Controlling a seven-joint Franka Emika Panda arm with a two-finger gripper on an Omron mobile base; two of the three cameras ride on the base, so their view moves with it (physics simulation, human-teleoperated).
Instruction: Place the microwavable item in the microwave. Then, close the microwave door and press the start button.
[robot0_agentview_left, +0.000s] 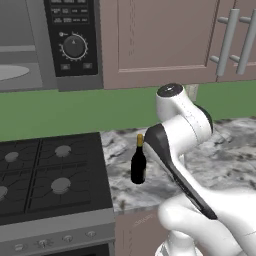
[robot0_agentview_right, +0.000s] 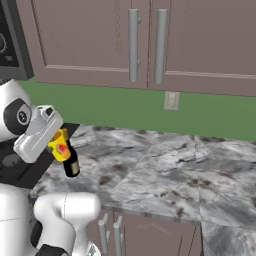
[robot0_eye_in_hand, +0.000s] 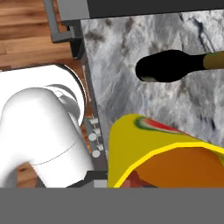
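My gripper (robot0_agentview_right: 56, 142) is shut on the microwavable item, a small yellow cup (robot0_agentview_right: 62, 147) with a red mark, and holds it tilted above the counter's left end. Up close in the hand view, the cup (robot0_eye_in_hand: 144, 153) takes up the lower right, its rim turned toward the camera. The dark wine bottle (robot0_agentview_left: 138, 162) stands on the counter just beyond the cup. The microwave (robot0_agentview_left: 50, 45) hangs at upper left with its cavity open, showing the grey turntable plate (robot0_agentview_left: 10, 72) and the black control panel with its dial (robot0_agentview_left: 74, 46). The microwave door is out of view.
A black gas stove (robot0_agentview_left: 50, 175) sits below the microwave, left of the marble counter (robot0_agentview_right: 160, 170). Brown wall cabinets with metal handles (robot0_agentview_right: 145, 45) hang over the counter. A wall outlet (robot0_agentview_right: 171, 100) sits on the green backsplash. Drawer handles (robot0_agentview_right: 110, 232) stick out below the counter edge.
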